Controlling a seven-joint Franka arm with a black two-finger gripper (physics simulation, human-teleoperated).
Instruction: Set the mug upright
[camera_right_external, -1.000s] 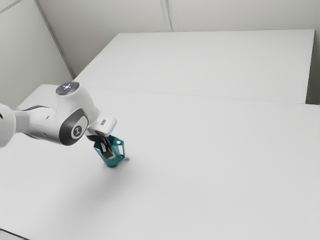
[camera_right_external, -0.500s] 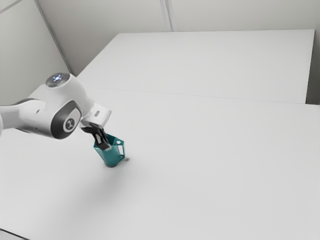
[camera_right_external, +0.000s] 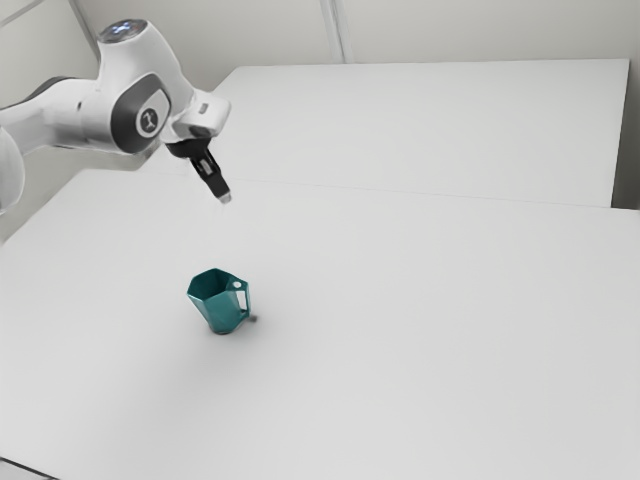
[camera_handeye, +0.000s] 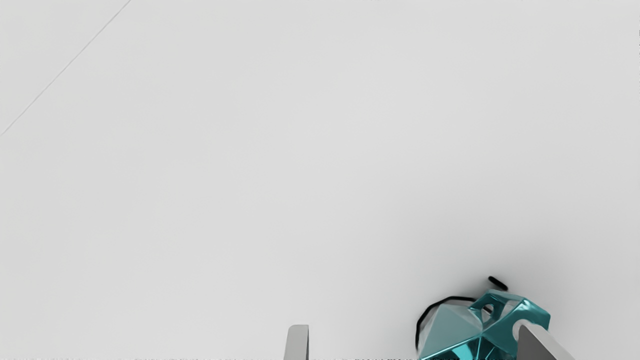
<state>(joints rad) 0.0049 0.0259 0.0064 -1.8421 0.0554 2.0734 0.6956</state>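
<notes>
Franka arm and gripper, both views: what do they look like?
White, smooth, rounded seven-joint arm with dark grey bands; a round dark cap carrying bluish-white lights; a dark oval side panel with a round, light-rimmed emblem. Boxy white hand housing, then a slim black two-finger gripper with light grey tips.

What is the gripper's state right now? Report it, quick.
Gripper: open, fingers spread wide, holding nothing, up in the air clear of the mug.
</notes>
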